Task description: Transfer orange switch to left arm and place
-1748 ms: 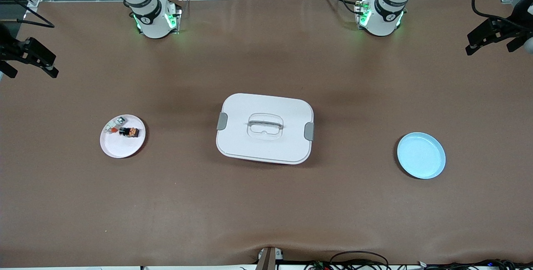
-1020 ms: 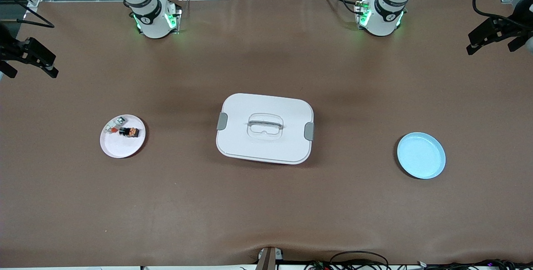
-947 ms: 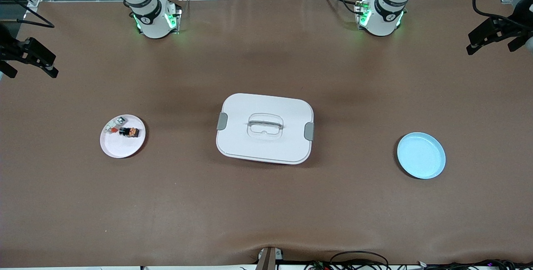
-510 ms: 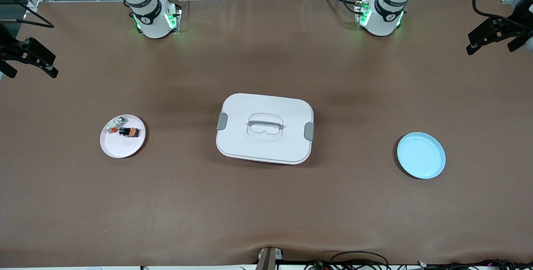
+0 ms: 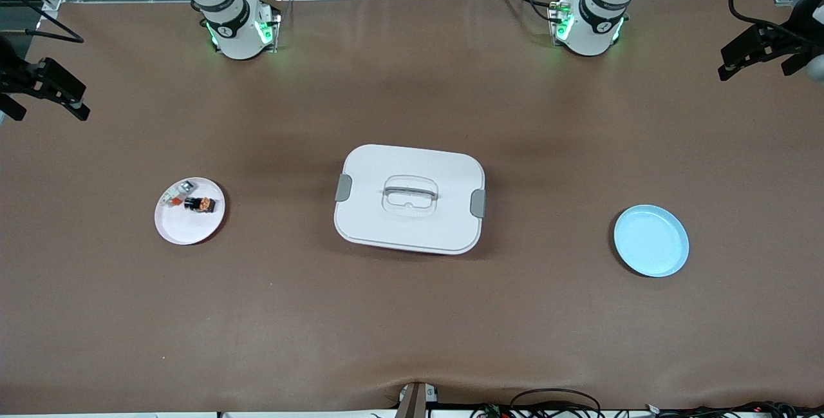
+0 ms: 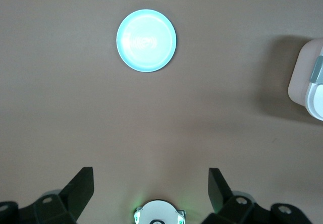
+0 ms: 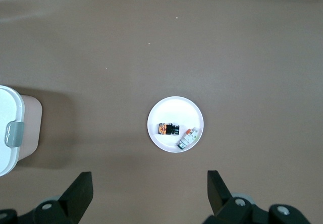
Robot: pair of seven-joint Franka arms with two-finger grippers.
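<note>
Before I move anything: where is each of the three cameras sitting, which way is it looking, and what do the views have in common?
Front view: high across the table, facing both arm bases; open left gripper and open right gripper at its edges.
Left wrist view: above the table, looking down on the blue plate; own fingers show.
Right wrist view: above the table, looking down on the white plate holding the orange switch; own fingers show.
Shared: the box appears in all three.
</note>
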